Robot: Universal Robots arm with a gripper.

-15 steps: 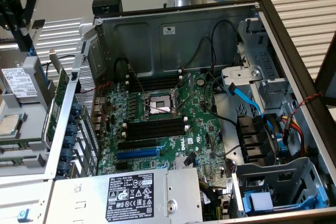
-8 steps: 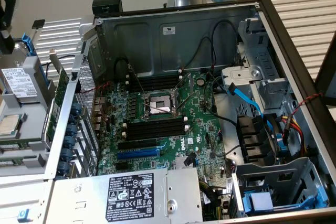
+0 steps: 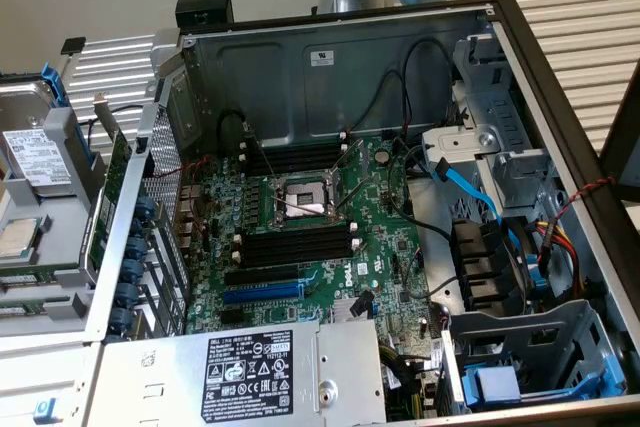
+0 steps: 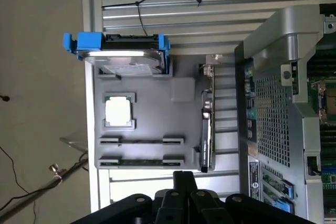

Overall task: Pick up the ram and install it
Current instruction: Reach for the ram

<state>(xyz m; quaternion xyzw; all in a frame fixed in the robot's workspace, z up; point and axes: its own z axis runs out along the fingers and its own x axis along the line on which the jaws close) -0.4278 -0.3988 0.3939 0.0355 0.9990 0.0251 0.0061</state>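
Black two-finger gripper (image 4: 184, 178) fully closed, holding nothing; long narrow green circuit-board ram (image 4: 142, 161) seated in the grey plastic tray (image 4: 105, 114), in the holder nearest the gripper, untouched.

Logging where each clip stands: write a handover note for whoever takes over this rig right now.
Claw: shut, holding nothing, hovering by the grey tray beside the case.
Ram: looks to lie in a holder on the tray, apart from the claw.
Memory slots on the board: look empty.
Done: nothing picked up or installed.
Left: the whole job, pick-up and install.
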